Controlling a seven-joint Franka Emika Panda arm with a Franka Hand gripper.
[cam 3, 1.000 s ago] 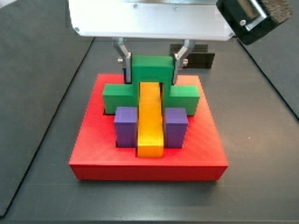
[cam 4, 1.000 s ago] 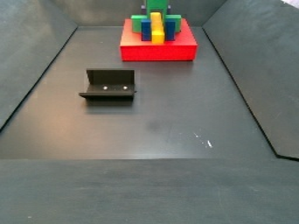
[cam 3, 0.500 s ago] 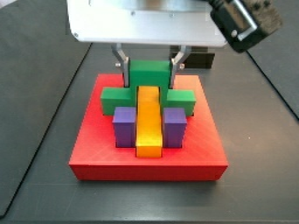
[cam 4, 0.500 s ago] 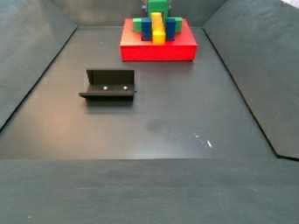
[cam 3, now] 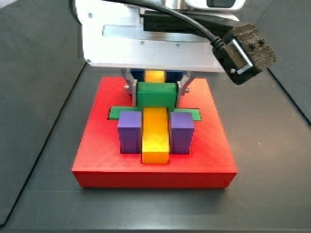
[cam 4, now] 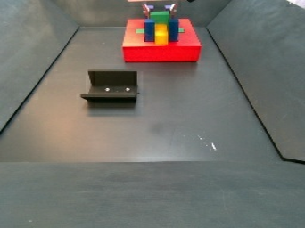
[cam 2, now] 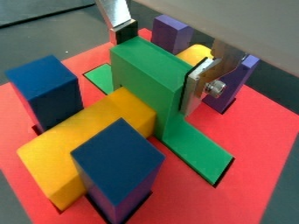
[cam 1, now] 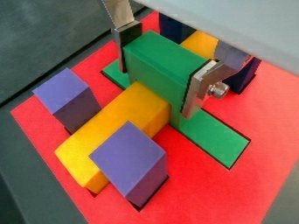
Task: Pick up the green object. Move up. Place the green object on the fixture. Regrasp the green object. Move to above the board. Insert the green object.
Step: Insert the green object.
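Dark floor carries the board at its far end. Tool grips the green block, seated in the recess; only release seems left.

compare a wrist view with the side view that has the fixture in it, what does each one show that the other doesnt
Only the wrist view: a close look at the claw, its silver fingers clamping the green object's tall middle part, and the side arms lying low in the board's recess beside the yellow bar.

Only the side view: the fixture, standing apart from the board with nothing on it.

Both: the red board with the green object on it.
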